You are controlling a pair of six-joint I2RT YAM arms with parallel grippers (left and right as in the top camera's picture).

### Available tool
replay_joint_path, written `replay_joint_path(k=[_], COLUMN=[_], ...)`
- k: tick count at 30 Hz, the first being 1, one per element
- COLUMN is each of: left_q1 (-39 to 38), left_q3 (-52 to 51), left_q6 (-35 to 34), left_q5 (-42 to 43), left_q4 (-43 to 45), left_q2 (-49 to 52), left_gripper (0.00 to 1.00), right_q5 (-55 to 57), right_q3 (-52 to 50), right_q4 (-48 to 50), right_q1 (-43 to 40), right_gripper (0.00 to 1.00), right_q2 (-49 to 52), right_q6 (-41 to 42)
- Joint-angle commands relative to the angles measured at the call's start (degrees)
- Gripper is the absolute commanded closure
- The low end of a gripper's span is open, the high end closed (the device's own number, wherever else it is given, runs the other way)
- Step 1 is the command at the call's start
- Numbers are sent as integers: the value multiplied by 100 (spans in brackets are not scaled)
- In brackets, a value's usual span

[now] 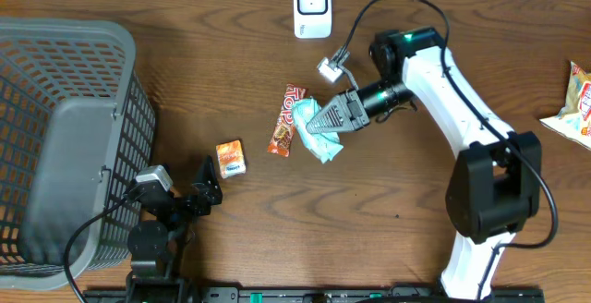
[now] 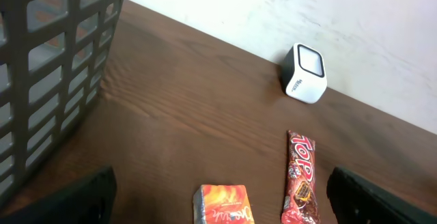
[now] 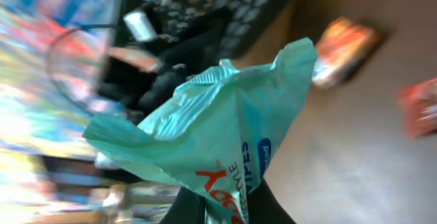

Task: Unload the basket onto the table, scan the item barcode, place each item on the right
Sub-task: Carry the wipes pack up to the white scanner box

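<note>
Softness governs how this item will handle: the mint-green crinkled plastic wipes packet (image 1: 319, 137) is pinched at one end by your right gripper (image 1: 325, 118), whose jaws are clenched on the film. It hangs in a crumpled fan beside the red foil-wrapped chocolate bar (image 1: 287, 120), near the middle of the dark wooden table (image 1: 369, 211). Whether its lower edge touches the wood you cannot tell. Expect it to be light, limp and a little slick; it will likely fold, swing and twist under its own weight, not hold a flat face. In the right wrist view you see red and blue print on the wrinkled surface but no barcode, so the code is probably on a hidden or creased side. A hold on the sealed edge, as now, looks safe against crushing, though a slippery seam could creep out of a narrow pinch. Judge the presentation carefully: the small white upright barcode scanner (image 1: 312, 7) stands at the far edge, well apart from the packet, and a wrinkled panel may read poorly. Your left gripper (image 1: 199, 192) rests with jaws released and empty beside the grey plastic lattice basket (image 1: 138, 109), near the small orange snack packet (image 1: 231, 158).
</note>
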Motion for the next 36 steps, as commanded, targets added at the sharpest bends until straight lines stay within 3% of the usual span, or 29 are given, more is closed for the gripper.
replay_joint_path(k=[1, 3, 5, 10, 16, 21, 29, 36], left_q1=[24, 24, 24, 24, 24, 24, 24, 24], left_q3=[-101, -101, -101, -101, -101, -101, -101, -101], left_q6=[-50, -50, -50, -52, -52, -52, -50, -52], left_q5=[52, 52, 52, 52, 52, 52, 52, 52], left_q4=[-181, -181, -181, -181, -181, -181, -181, -181], left_q2=[0, 0, 0, 0, 0, 0, 0, 0], left_gripper=[2, 2, 2, 2, 2, 2, 2, 2], right_q5=[1456, 2914, 3884, 4000, 6089, 6660, 8526, 8518], right_q3=[4, 4, 7, 7, 4, 4, -15, -391], right_q4=[883, 1513, 1679, 1394, 675, 479, 896, 2162], right_q1=[-13, 24, 85, 140, 149, 208, 623, 874], right_gripper=[98, 98, 99, 98, 98, 98, 98, 99], right_q2=[-105, -111, -173, -704, -1834, -2577, -2800, -2643], right_q6=[1478, 2706, 3169, 3233, 4343, 4944, 5788, 5877])
